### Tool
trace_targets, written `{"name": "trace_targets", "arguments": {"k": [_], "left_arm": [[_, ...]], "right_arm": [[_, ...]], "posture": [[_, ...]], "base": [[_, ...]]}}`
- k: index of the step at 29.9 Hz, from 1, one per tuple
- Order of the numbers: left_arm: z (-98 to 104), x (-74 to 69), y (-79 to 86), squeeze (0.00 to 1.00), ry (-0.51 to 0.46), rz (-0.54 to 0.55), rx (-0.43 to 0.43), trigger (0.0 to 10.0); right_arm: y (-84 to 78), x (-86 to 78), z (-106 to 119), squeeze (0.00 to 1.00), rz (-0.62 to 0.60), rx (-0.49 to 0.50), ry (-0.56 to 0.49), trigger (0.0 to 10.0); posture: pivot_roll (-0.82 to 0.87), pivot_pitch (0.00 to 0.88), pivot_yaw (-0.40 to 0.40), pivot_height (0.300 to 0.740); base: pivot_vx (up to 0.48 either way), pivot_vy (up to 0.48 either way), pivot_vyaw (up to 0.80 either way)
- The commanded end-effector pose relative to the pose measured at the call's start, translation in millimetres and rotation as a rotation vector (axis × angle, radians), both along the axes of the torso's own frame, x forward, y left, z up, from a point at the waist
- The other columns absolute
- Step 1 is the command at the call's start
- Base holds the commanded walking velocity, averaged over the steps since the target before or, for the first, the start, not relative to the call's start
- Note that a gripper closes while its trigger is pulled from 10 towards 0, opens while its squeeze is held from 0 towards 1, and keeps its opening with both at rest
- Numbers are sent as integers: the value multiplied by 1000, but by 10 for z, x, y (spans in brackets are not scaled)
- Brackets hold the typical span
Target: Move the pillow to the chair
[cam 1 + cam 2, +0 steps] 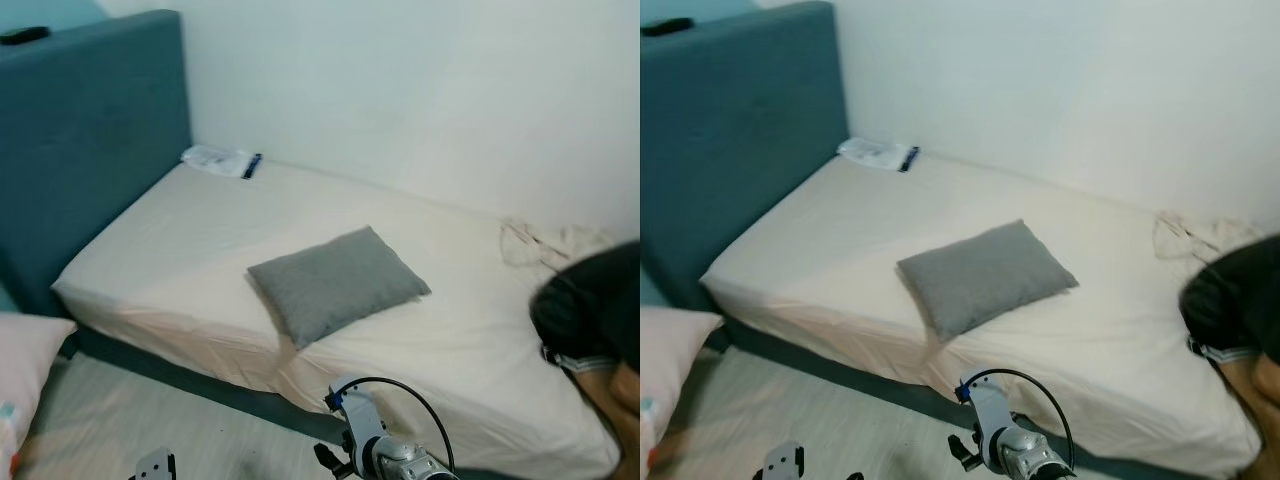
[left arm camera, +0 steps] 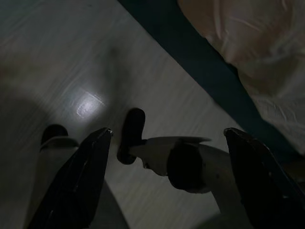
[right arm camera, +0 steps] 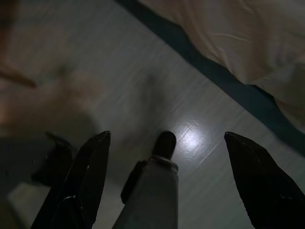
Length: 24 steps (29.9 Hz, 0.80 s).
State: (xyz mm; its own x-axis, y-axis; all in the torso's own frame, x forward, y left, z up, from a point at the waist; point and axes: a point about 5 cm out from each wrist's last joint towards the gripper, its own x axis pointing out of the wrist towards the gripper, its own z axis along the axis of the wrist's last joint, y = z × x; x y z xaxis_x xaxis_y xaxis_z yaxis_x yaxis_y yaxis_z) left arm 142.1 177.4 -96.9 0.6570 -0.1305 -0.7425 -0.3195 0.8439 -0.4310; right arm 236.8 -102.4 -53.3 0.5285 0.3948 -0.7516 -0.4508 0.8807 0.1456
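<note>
A grey pillow [image 1: 338, 282] lies flat on the cream sheet of the bed [image 1: 200, 240], near the bed's front edge. Both my arms hang low in front of the bed, well below the pillow and apart from it. My right arm [image 1: 385, 455] with its black cable is just below the pillow's near corner, and my left arm [image 1: 155, 466] is farther left. In the left wrist view my left gripper [image 2: 167, 131] is open over the pale floor. My right gripper [image 3: 167, 136] is also open over the floor, holding nothing.
A teal headboard [image 1: 90, 130] rises at the left. A white packet [image 1: 220, 160] and a crumpled cream cloth [image 1: 550, 245] lie by the wall. A person in dark clothes [image 1: 600, 300] bends at the bed's right end. A pale pillow [image 1: 25, 370] sits low left.
</note>
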Motion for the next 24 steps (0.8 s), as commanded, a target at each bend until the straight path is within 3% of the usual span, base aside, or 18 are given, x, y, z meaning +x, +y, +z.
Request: {"name": "trace_targets", "arguments": {"k": [1,16,20,24], "left_arm": [[-6,-3,-45,0,5,-19,-1,10000],[16,53,29,0,-2,30,44,10000],[19,59,29,0,-5,27,47,10000],[21,64,29,0,-9,32,45,10000]], "right_arm": [[-18,60,42,0,-30,30,-21,10000],[8,147,113,0,-68,92,-48,10000],[12,167,131,0,-85,115,-58,10000],[25,187,152,0,-89,139,-65,10000]], "posture": [[74,15,-93,740],[66,8,-96,740],[65,8,-96,740],[63,6,-97,740]], "base": [[0,0,-712],[0,0,-702],[0,0,0],[399,0,0]]}}
